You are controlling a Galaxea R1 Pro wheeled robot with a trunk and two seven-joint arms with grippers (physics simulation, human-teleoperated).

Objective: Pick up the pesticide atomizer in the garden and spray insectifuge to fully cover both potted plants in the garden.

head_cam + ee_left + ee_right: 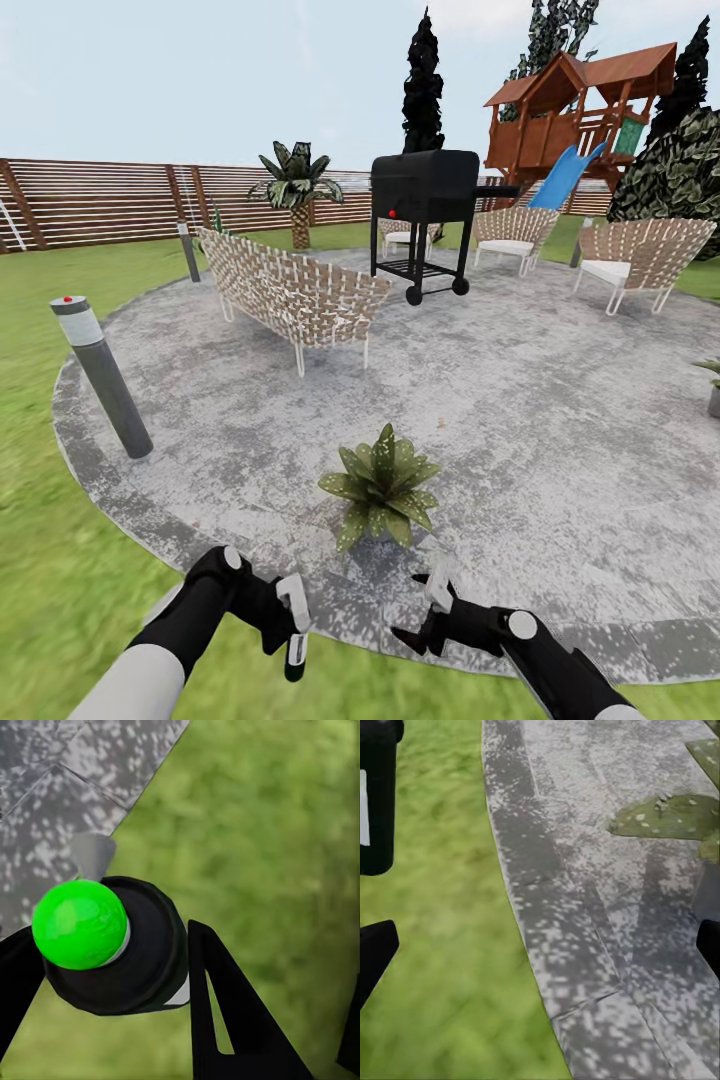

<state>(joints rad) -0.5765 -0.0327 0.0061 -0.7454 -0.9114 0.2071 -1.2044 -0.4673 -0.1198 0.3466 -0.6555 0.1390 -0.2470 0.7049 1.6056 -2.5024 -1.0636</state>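
Observation:
In my left gripper [292, 622] the pesticide atomizer [296, 618] stands upright, low over the patio's near rim in the garden. The left wrist view looks down on the atomizer [112, 945]: bright green cap, black body, white band, with a black finger [225, 1012] pressed to each side. My right gripper [426, 612] is open and empty beside it, its fingers [373, 954] wide apart over the grass and stone edge. One potted plant [383, 487], a speckled green rosette, sits on the patio just beyond both grippers; its leaves [675, 816] show in the right wrist view. A second potted plant [712, 385] is cut off at the right edge.
A grey bollard lamp [100, 375] stands at the patio's left rim. Farther back are a woven bench [290, 295], a black grill [425, 215], woven chairs [645, 255], a palm [297, 190], a wooden fence [100, 200] and a playhouse [580, 110].

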